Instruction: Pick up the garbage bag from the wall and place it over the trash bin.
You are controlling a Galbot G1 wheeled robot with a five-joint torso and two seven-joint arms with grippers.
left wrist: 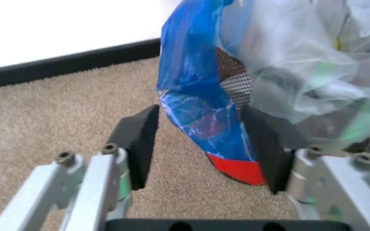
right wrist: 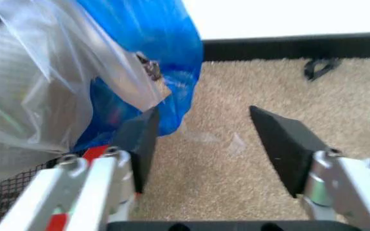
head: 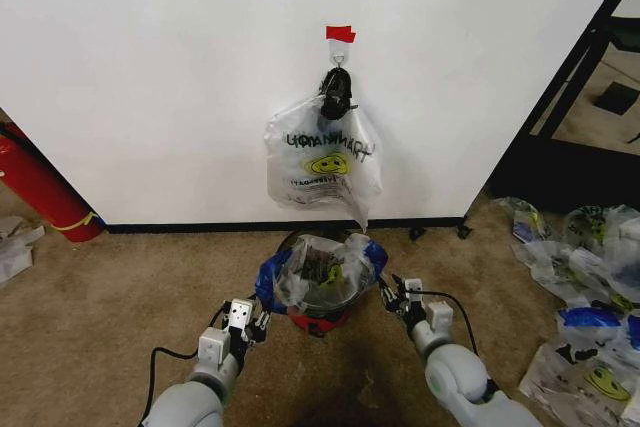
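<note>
The garbage bag (head: 322,272), crinkly see-through film with glossy blue edges, sits draped over the round black mesh trash bin (head: 318,319) with its red base. The left gripper (head: 252,321) and right gripper (head: 396,296) flank it, jaws spread wide, holding nothing. On the white wall (head: 150,77), a second bag (head: 322,159) hangs from a hook (head: 338,48), its lettering reading backwards above a yellow smiley.

Your head view: bright, even light, white wall (head: 150,77) near glare. Wrist views soft; near tool blurred.
</note>
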